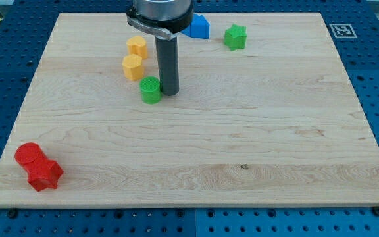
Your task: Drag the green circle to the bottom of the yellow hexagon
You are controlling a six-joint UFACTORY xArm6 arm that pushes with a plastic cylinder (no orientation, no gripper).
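Note:
The green circle (151, 89) is a short green cylinder left of the board's centre, towards the view's top. The yellow hexagon (132, 67) stands just above and to its left, a small gap apart. A second yellow block (137, 47), of unclear shape, stands directly above the hexagon. My tip (169, 91) rests on the board right beside the green circle, on its right side, touching or nearly touching it. The dark rod rises from the tip to the arm's mount at the view's top.
A blue block (199, 27) sits at the view's top, partly behind the arm. A green star-like block (235, 37) lies to its right. A red circle (28, 156) and a red star-like block (45, 174) sit together at the bottom left. The wooden board (255, 145) has its edges all in view.

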